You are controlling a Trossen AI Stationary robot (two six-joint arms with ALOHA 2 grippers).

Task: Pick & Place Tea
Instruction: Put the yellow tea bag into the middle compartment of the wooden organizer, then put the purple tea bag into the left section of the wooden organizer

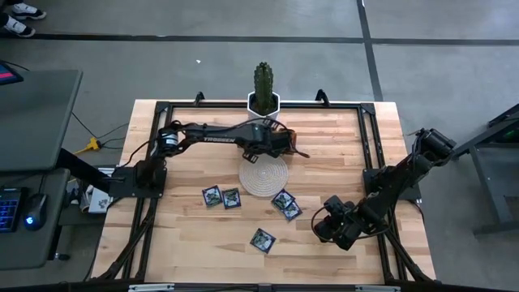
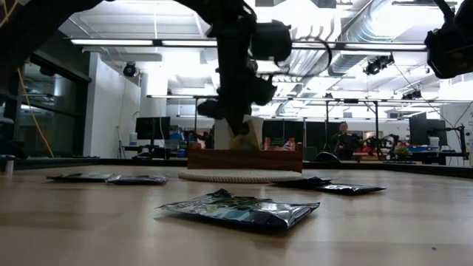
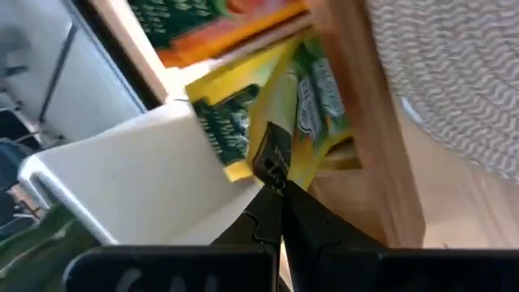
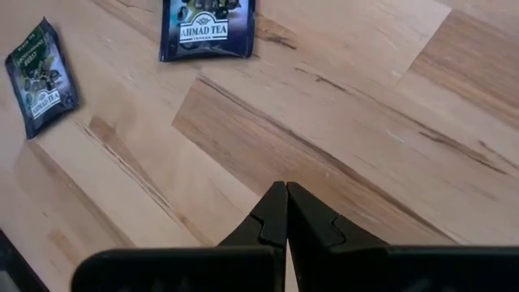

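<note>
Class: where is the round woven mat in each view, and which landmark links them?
High view: round woven mat at the picture's centre, below the cactus.
Low view: mat mid-picture, in front of the wooden tray.
Left wrist view: mat beyond the tray's wall, past the held sachet.
Right wrist view: absent; the right tool waits shut over the table.
Landmark: left tool, shut on a yellow sachet at the tray.

Bright overhead light (ceiling strips), soft wrist blur

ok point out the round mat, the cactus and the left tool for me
round mat (image 1: 264,178): high view, middle of its woven top
cactus (image 1: 263,81): high view, middle of its green stem
left tool (image 3: 276,172): left wrist view, fingertips shut on a yellow tea sachet (image 3: 304,130)
</note>
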